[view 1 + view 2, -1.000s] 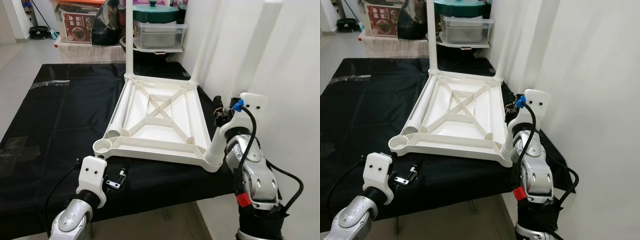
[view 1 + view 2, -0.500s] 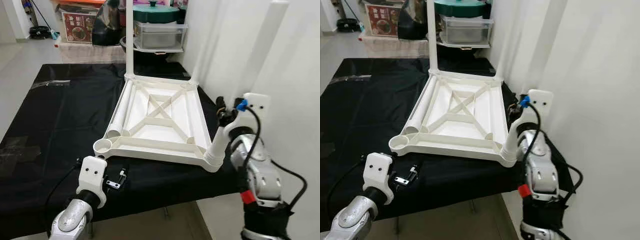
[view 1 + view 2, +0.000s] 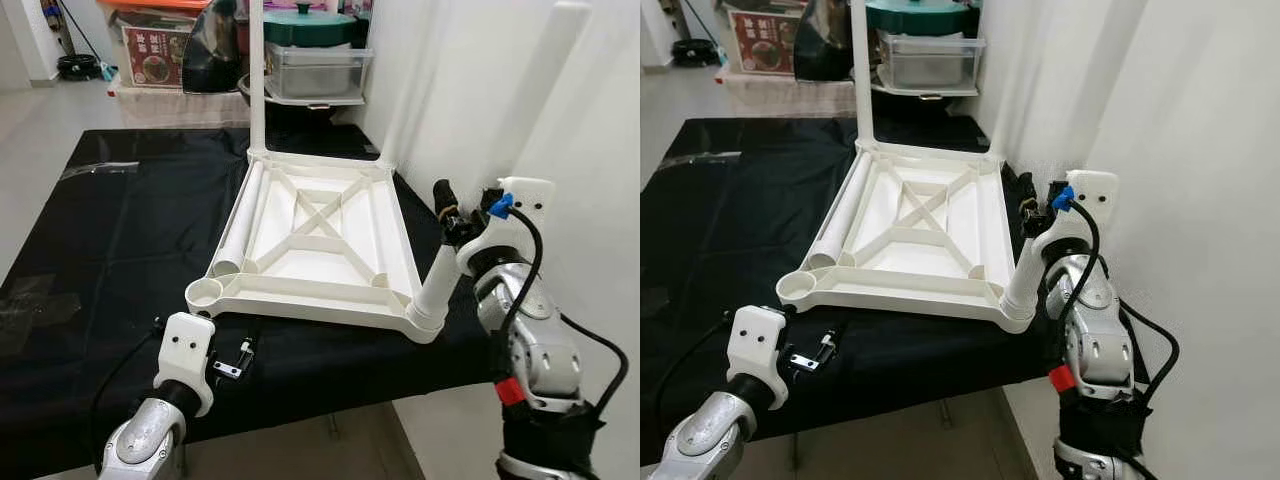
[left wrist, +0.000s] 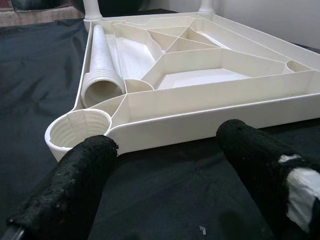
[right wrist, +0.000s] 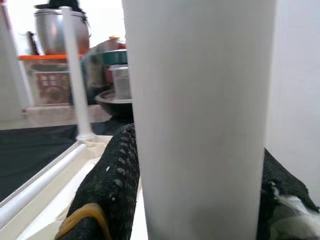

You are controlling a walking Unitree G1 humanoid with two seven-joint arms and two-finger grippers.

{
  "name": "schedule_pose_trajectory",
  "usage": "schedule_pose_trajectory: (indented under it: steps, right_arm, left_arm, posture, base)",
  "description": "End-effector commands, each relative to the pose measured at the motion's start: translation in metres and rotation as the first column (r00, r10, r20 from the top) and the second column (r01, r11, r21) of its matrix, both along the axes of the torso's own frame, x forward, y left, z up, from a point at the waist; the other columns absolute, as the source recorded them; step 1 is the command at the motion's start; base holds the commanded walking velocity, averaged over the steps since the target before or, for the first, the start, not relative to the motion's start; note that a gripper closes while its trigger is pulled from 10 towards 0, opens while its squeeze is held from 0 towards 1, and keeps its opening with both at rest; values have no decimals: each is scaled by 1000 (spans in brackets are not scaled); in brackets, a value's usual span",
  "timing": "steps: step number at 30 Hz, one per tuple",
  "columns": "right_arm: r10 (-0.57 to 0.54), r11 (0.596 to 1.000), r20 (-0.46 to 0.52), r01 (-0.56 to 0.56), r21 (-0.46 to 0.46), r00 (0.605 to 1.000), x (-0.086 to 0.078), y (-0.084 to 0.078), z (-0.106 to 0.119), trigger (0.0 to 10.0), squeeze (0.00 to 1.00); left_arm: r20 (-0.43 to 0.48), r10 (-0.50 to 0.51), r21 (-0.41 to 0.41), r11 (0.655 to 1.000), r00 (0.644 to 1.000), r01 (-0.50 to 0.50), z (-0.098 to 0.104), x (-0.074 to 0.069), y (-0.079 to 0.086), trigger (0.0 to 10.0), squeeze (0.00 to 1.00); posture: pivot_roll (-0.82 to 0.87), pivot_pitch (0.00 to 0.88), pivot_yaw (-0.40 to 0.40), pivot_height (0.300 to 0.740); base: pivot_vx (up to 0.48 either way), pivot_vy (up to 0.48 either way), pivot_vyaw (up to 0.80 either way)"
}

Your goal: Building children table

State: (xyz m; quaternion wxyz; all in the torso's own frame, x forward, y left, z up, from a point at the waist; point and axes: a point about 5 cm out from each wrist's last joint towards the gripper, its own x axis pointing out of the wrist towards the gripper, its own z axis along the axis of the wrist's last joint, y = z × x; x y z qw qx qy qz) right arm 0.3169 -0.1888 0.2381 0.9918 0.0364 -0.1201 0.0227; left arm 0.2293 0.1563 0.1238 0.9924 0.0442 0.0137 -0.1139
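Observation:
An upside-down white table top (image 3: 320, 225) lies on a table covered in black cloth (image 3: 120, 230). Two white legs (image 3: 257, 70) stand upright in its far corners. A third leg (image 3: 436, 285) sits in the near right corner socket and leans to the right. My right gripper (image 3: 447, 215) is shut on it, with a black finger (image 5: 112, 180) on each side of the white tube (image 5: 200, 120). A loose leg (image 4: 100, 70) lies inside the top along its left rim. The near left socket (image 4: 77, 130) holds nothing. My left gripper (image 4: 165, 165) is open just in front of that socket, low over the cloth.
A white wall (image 3: 600, 120) rises close on the right, just past the table's edge. Behind the table stand a clear plastic container (image 3: 315, 70), a green-lidded pot (image 3: 305, 25) and boxes (image 3: 160, 50). Clear tape (image 3: 90, 168) sticks to the cloth on the left.
My right gripper has shifted a little to the right and up, and the held leg's top leans further right. The left arm has stayed put.

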Motion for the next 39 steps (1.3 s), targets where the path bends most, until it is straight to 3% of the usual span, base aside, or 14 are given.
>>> schedule_pose_trajectory:
  steps: [1,15,20,32,33,35,36,39]
  right_arm:
    - [26,1000,5,-26,-3,1000,0,-3,-1,10000,0]
    - [180,978,-12,-180,-109,984,10,-22,0,10000,0]
    - [288,944,-15,-287,-164,957,12,-26,1,10000,0]
    - [382,900,-78,-390,-194,921,15,-34,-4,9765,0]
    - [395,893,-97,-407,-194,914,16,-36,-6,7176,0]
    - [404,888,-110,-418,-194,908,16,-37,-7,7176,0]
    - [398,890,-122,-415,-190,909,16,-39,-9,0,0]
    - [340,918,-146,-362,-160,929,20,-47,-13,0,0]
  left_arm:
    - [-15,-12,12,1000,1000,12,-4,0,-2,10000,0]
    - [-18,-12,16,1000,1000,13,-4,-1,-1,10000,0]
    - [-20,-13,18,1000,1000,13,-4,-2,-1,10000,0]
    - [-19,-11,21,1000,1000,12,-4,-3,0,10000,0]
    - [-20,-12,21,1000,1000,12,-4,-3,0,10000,0]
    - [-20,-12,22,1000,1000,12,-4,-3,0,10000,0]
    - [-21,-12,22,1000,1000,12,-4,-3,0,10000,0]
    - [-21,-11,22,1000,1000,12,-5,-3,0,10000,0]
  posture:
    - [4,0,-81,740]
    - [11,0,-83,740]
    - [14,0,-84,740]
    - [18,0,-87,740]
    - [19,0,-88,740]
    - [17,0,-88,740]
    - [17,0,-88,740]
    - [17,0,-88,740]
  base:
    - [0,0,0]
    - [0,0,0]
    - [0,0,0]
    - [0,0,0]
    - [0,0,0]
    - [0,0,0]
    - [0,0,0]
    - [0,0,0]
